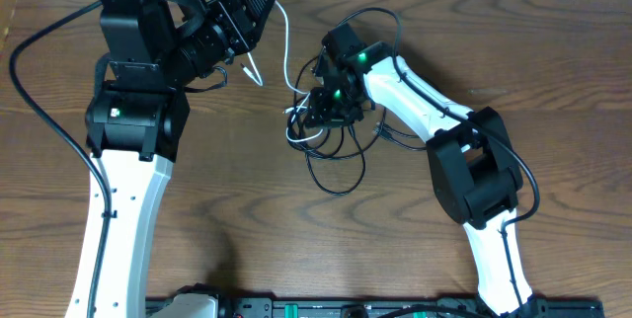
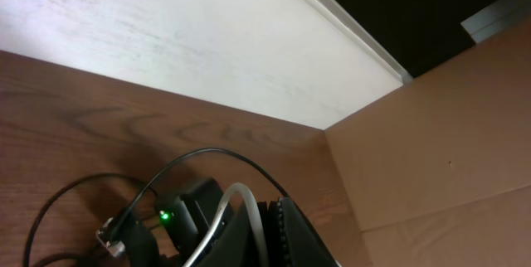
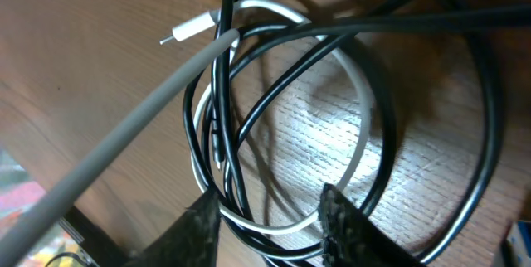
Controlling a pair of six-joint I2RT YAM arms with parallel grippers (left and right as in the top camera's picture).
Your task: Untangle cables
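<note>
Two cables in one knot at the middle of the bench, with one arm at each end of it.

The black cable (image 1: pixel 331 165) and the white cable (image 1: pixel 286 56) lie looped together directly under the right gripper (image 3: pixel 274 225). Its fingers (image 3: pixel 203 230) stand moderately apart with black strands between them and grip nothing. From this bundle one white stretch runs toward the far edge and the left, up to the left gripper (image 2: pixel 265 225), whose fingers look nearly closed on it. The right arm is the nearer one to the loops — I judge the pull must go along that white line, away from the bundle.
</note>
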